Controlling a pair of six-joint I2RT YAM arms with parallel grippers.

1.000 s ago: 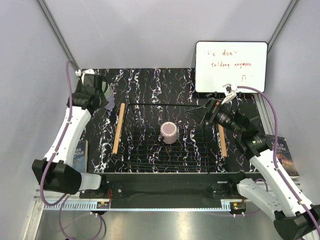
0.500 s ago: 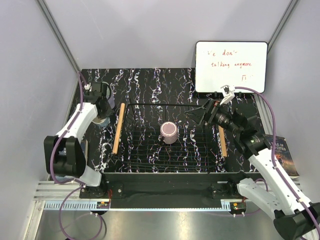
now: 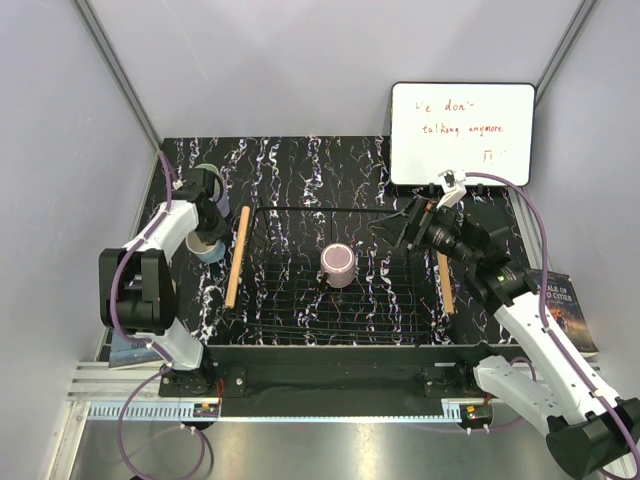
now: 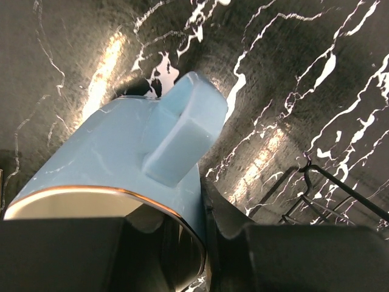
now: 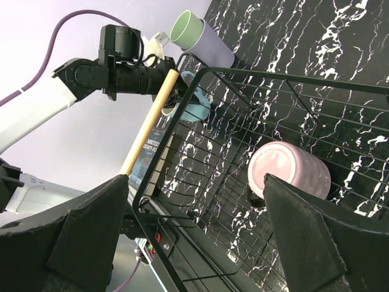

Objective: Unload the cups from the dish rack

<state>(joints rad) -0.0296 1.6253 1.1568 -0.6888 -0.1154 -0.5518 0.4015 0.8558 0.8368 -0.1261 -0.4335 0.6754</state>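
My left gripper is shut on the rim of the light blue mug, one finger inside and one outside. It holds the mug tilted, low on the black marble tabletop left of the dish rack. In the left wrist view the mug fills the lower left of the frame, handle up, between my fingers. A pale green cup sits nested in a lavender cup lying behind it; they also show in the right wrist view. The mauve cup stands in the rack's middle. My right gripper hovers open over the rack's right side, with the mauve cup in front of it.
Wooden bars line the rack's left and right sides. A whiteboard leans at the back right. One book lies at the right table edge, another at the left. Purple cables trail from both arms.
My left arm has come down nearly straight and lowered the blue mug to the table beside the rack's left bar. The right gripper has barely moved.
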